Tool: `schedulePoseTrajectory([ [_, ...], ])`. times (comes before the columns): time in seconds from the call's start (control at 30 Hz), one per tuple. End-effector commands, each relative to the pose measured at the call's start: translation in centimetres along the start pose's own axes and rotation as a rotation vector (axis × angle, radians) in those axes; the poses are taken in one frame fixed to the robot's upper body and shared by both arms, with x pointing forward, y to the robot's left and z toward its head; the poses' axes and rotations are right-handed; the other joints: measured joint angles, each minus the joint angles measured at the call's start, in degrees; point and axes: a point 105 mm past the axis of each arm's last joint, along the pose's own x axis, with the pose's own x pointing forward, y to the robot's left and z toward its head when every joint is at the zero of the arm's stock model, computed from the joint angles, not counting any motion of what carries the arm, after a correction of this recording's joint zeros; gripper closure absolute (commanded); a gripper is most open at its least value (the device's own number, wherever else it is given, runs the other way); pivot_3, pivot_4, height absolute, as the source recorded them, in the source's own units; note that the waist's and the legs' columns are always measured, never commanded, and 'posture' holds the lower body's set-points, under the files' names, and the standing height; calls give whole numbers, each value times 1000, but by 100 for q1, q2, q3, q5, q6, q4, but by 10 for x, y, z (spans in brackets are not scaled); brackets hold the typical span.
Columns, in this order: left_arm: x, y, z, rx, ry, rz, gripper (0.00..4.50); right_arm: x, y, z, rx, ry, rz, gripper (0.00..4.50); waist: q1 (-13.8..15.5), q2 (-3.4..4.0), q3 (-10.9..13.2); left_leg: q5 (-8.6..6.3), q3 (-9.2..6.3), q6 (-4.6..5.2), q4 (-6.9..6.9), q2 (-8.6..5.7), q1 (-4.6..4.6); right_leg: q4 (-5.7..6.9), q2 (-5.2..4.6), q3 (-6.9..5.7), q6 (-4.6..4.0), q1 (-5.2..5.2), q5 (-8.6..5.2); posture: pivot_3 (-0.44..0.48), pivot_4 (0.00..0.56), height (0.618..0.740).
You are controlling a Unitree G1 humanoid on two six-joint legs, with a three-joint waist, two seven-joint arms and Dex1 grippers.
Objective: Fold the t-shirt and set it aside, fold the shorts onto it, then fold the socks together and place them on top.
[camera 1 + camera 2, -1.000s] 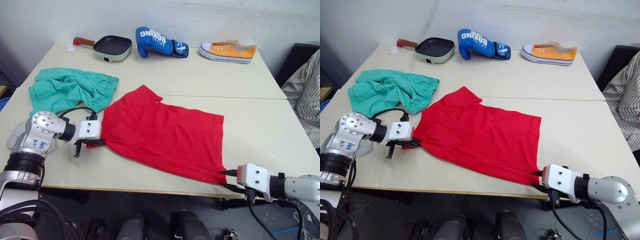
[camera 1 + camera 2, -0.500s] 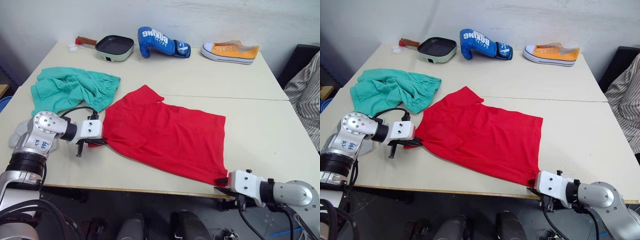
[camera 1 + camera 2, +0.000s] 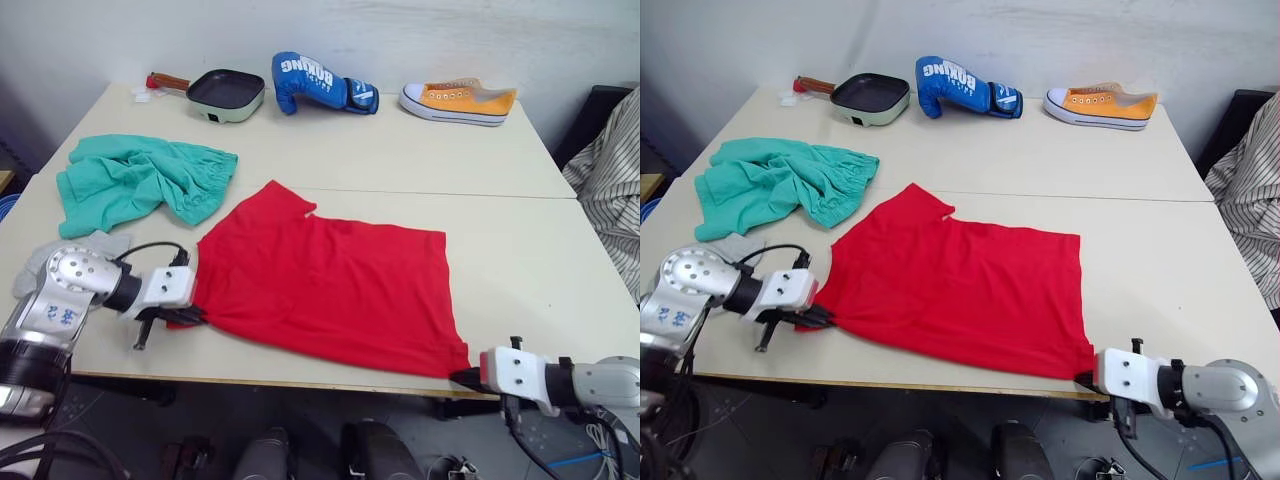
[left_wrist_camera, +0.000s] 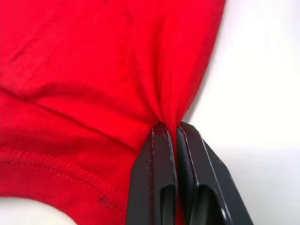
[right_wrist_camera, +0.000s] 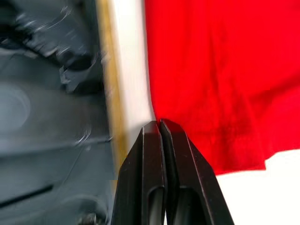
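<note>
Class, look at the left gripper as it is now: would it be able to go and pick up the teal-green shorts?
Probably not yet. The left gripper is shut on the red t-shirt at its near-left edge, so it is busy. The shorts lie apart, farther back on the table, with nothing lying across that path.

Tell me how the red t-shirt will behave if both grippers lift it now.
The t-shirt will likely sag between the grips: it lies limp and wrinkled. It bunches at the left gripper, so it is thin, probably light. The right gripper pinches only a corner, which might slip.
</note>
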Motion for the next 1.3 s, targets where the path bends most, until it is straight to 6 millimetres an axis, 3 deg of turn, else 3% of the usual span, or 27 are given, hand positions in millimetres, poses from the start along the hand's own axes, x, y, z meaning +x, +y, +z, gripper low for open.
schedulePoseTrajectory([
  [0.03, -9, -8, 6, -6, 1, 29, 4500, -11, 1, 0, -13, 0, 21, 4473, 3, 2, 2, 0, 0, 0, 0, 0, 0, -1, 0, 0, 0, 0, 0, 0, 150, 740],
  [0.27, -5, -16, 4, -46, 10, 79, 4500, -16, 0, -12, -98, 67, 1, 4473, 8, 8, 5, -1, 0, 3, -12, 0, 1, -16, 0, 2, 0, 5, 0, 0, 150, 740],
  [0.4, -5, -18, 7, -76, -16, 72, 4500, -13, -5, -7, -59, 22, -32, 4473, 0, 8, 5, 3, 1, -1, -31, 0, 5, -23, 0, 2, 0, 5, 0, 0, 150, 740],
  [0.5, -10, -24, 10, -118, -38, 29, 3722, -16, -2, 5, -14, -30, -4, 3866, 2, 8, 5, 5, 1, -4, -38, -1, 8, -23, 0, 2, 0, 4, 0, 0, 150, 740],
  [0.57, -15, -24, 14, -151, -66, 12, 3148, -20, 1, 18, 45, -81, 20, 3231, 8, 14, 10, 7, 0, -6, -46, 0, 8, -24, 0, 1, -1, 2, 0, 0, 150, 740],
  [0.67, -32, -18, 32, -283, -204, -28, 2145, -33, -12, 54, 169, -229, 6, 2142, 5, 21, 15, 12, -4, -13, -52, 0, 8, -27, 1, -2, -2, 2, -1, 0, 150, 740],
  [0.87, -51, 45, 64, -370, -442, 136, 270, -41, -61, 88, 333, -404, -115, 87, 11, 17, 19, 19, -11, -12, -46, -2, 12, -21, 0, -5, 0, 6, 0, 0, 150, 740],
  [0.9, -50, 59, 66, -383, -465, 177, 40, -39, -72, 90, 364, -419, -144, 0, 16, 16, 19, 20, -11, -15, -47, -3, 10, -21, 0, -5, 0, 3, 0, 0, 150, 740],
  [1.07, -37, 125, 66, -463, -486, 421, 40, -28, -131, 88, 465, -422, -330, 0, 12, 11, 18, 34, -12, -19, -36, -8, -21, -17, 2, -11, 5, -20, 3, 0, 150, 740],
  [1.13, -34, 148, 66, -519, -511, 518, 40, -21, -158, 76, 520, -370, -428, 0, 5, 7, 20, 35, -11, -17, 10, -9, -92, 29, 3, -12, 9, -88, 5, 0, 150, 740],
  [1.2, -29, 165, 65, -540, -499, 602, 40, -14, -183, 63, 569, -310, -528, 0, 0, 4, 18, 35, -8, -16, 50, -10, -153, 60, 2, -13, 13, -146, 8, 0, 150, 740],
  [1.3, -20, 178, 59, -567, -465, 683, 40, -5, -201, 54, 617, -271, -574, 0, -3, 2, 17, 36, 6, -16, 64, -13, -201, 98, -1, -11, 16, -210, 9, 0, 150, 740],
])
